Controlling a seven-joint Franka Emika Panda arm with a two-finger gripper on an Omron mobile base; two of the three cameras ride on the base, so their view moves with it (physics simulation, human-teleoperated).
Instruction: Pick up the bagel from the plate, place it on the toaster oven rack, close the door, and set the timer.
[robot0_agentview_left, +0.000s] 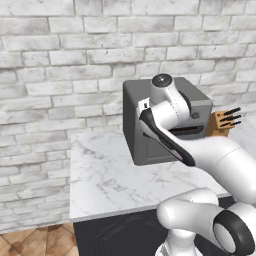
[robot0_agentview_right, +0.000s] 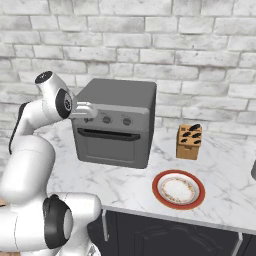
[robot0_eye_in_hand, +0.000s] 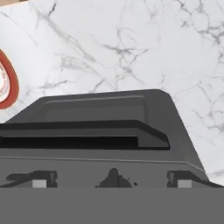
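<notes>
Marble worktop (robot0_agentview_right: 125, 187), brick wall; door (robot0_agentview_right: 107, 145) closed, plate (robot0_agentview_right: 178, 189) bare.
End effector (robot0_agentview_right: 90, 111) at control knobs (robot0_agentview_right: 106, 119); finger spread unclear. Judged timer step: align squarely before turning.

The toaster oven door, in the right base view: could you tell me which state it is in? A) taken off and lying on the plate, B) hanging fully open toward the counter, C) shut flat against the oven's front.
C: the door stands upright and flush with the front of the toaster oven, its black bar handle just under the knobs, while the plate on the counter holds no door.
</notes>
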